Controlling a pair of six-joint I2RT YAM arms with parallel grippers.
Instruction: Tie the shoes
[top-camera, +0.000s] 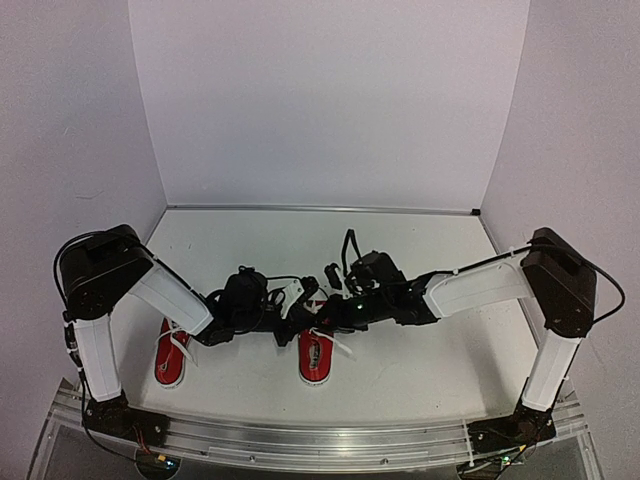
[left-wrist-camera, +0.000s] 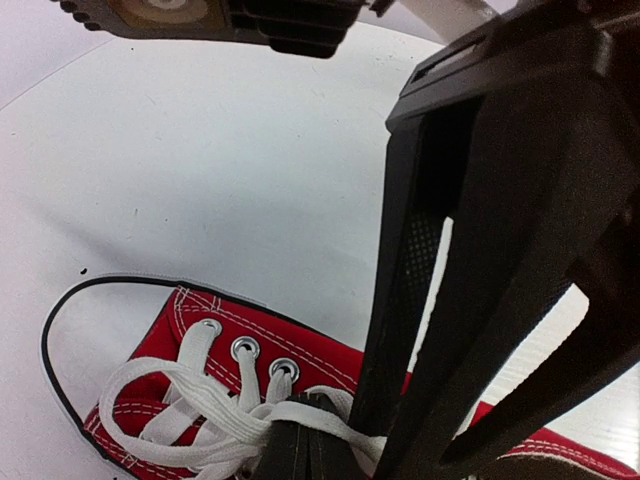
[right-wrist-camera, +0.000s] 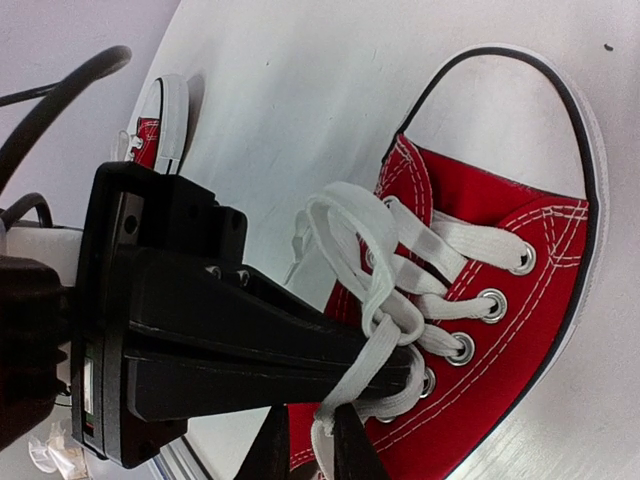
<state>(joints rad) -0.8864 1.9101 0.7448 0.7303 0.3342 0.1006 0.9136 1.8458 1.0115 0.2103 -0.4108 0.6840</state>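
1. The white table (top-camera: 400, 250) lies bare and open beyond the centre shoe (top-camera: 316, 358), up to the back wall (top-camera: 330, 100). There is also free surface to that shoe's right. The side walls close in well away from it.
2. An aluminium rail (top-camera: 320, 435) runs along the table edge just nearer than the centre shoe's heel.
3. The outer shoe (top-camera: 170, 358) lies well to the centre shoe's left, parallel to it, partly under the left arm.
4. Both arms converge over the centre shoe's front half, leaving little room between them.
5. The right gripper (right-wrist-camera: 395, 365) has its fingers apart around a strand of the laces (right-wrist-camera: 400, 250), right above the centre shoe's eyelets (right-wrist-camera: 490, 305).
6. The left gripper (left-wrist-camera: 395, 455) sits low over the same shoe's lacing with a strand running in at its tips. Whether those fingers are spread or pinching cannot be told.
7. The centre shoe is red canvas with white stitching and metal-ringed eyelets. Its flat white laces are looped loosely above the tongue.
8. Its smooth white toe cap (right-wrist-camera: 500, 110) is rounded and edged by a thin black line.
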